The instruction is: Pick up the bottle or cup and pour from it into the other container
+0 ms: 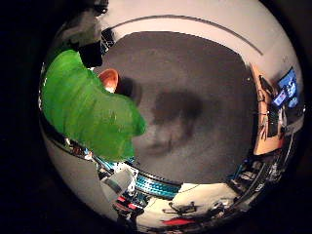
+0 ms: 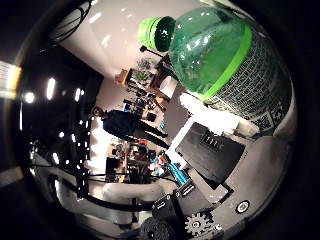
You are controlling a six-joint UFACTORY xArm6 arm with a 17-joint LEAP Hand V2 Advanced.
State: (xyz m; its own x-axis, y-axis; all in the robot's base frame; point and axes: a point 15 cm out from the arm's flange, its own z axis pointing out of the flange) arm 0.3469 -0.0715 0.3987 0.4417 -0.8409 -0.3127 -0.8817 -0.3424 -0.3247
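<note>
A green translucent bottle (image 1: 88, 107) fills much of the right little finger side palm view, close against the palm. The right thumb side palm view shows its green cap (image 2: 152, 33) and patterned label (image 2: 245, 85). My hand (image 2: 215, 150) has its black and white fingers curled against the bottle's side. The bottle hangs above a dark grey table (image 1: 195, 68), where a shadow lies. An orange cup (image 1: 109, 80) stands on the table, just beside the bottle as seen from the palm.
The table top is dark grey. Past the table's edge stand a wooden piece of furniture (image 1: 265, 117) and lit screens (image 1: 288, 93). The thumb side view shows a cluttered room (image 2: 135, 120) behind the bottle.
</note>
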